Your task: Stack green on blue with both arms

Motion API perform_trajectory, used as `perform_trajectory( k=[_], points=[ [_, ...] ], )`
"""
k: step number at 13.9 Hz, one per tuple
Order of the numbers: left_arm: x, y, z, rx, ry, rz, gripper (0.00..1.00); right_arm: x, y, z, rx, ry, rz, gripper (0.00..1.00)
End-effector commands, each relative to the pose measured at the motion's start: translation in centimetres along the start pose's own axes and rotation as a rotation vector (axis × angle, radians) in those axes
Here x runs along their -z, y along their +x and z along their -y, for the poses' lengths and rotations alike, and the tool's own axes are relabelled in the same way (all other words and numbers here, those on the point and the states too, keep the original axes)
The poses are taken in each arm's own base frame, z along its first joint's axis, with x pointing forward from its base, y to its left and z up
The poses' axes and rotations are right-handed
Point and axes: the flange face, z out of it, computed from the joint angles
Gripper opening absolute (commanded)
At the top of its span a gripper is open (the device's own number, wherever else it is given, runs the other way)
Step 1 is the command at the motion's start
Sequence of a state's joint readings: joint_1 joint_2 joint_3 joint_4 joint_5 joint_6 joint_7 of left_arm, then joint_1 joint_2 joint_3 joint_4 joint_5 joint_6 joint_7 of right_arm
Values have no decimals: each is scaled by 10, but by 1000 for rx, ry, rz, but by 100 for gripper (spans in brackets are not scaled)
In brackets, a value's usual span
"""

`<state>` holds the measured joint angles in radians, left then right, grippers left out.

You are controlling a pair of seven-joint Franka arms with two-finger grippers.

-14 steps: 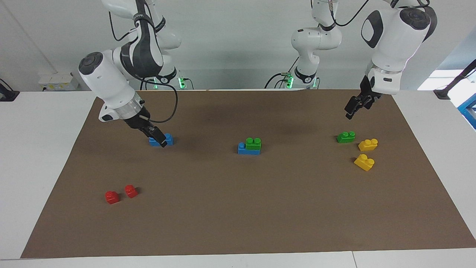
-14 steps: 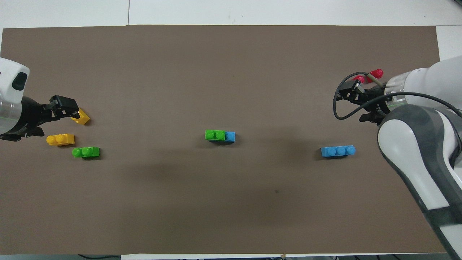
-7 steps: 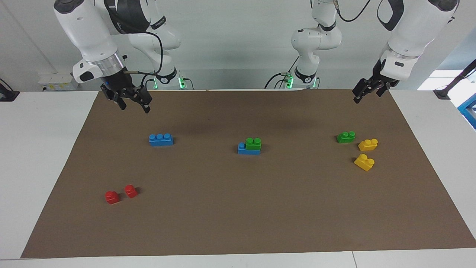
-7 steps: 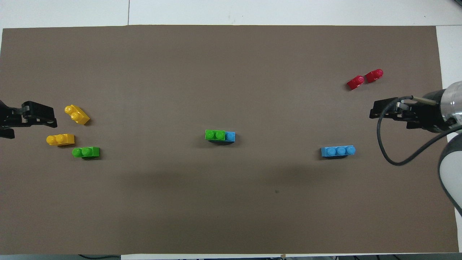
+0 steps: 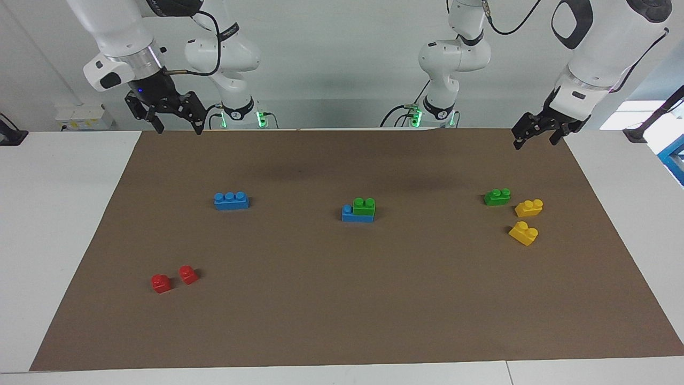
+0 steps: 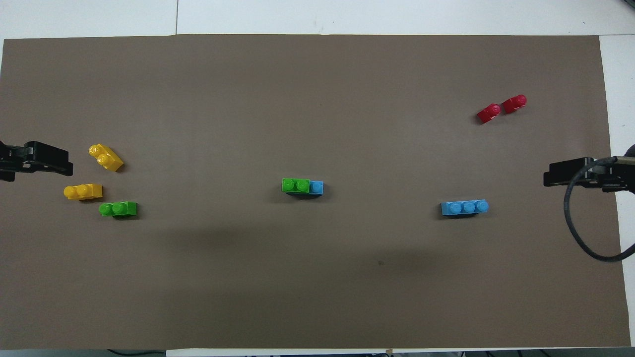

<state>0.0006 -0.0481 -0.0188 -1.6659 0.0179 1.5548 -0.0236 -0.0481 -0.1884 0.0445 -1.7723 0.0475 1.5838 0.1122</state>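
Note:
A green brick (image 5: 364,206) sits stacked on a blue brick (image 5: 348,214) at the mat's middle; the pair also shows in the overhead view, green (image 6: 295,185) on blue (image 6: 316,187). A second green brick (image 5: 497,197) lies loose toward the left arm's end. A second blue brick (image 5: 231,200) lies loose toward the right arm's end. My right gripper (image 5: 179,128) is open and empty, raised over the mat's edge by the robots. My left gripper (image 5: 534,140) is open and empty, raised over the mat's corner by the robots.
Two yellow bricks (image 5: 528,207) (image 5: 523,233) lie beside the loose green brick, farther from the robots. Two red bricks (image 5: 161,283) (image 5: 188,274) lie toward the right arm's end, farther out than the loose blue brick. A brown mat (image 5: 342,321) covers the white table.
My right gripper has risen from beside the loose blue brick and drawn back toward the robots, empty. My left gripper has also lifted and drawn back. No brick has moved.

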Motion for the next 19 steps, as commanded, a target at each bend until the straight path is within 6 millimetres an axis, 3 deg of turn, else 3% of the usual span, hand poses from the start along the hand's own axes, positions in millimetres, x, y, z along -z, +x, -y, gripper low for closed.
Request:
perform_trajectory(
  k=[1, 6, 19],
  points=[
    [3, 2, 3, -50, -14, -5, 100, 7, 2, -3, 29, -47, 8, 100],
    [4, 4, 6, -21, -86, -8, 100, 11, 19, -3, 29, -56, 5, 100],
    [13, 2, 0, -38, -61, -17, 100, 8, 17, -5, 31, -83, 9, 100]
  ],
)
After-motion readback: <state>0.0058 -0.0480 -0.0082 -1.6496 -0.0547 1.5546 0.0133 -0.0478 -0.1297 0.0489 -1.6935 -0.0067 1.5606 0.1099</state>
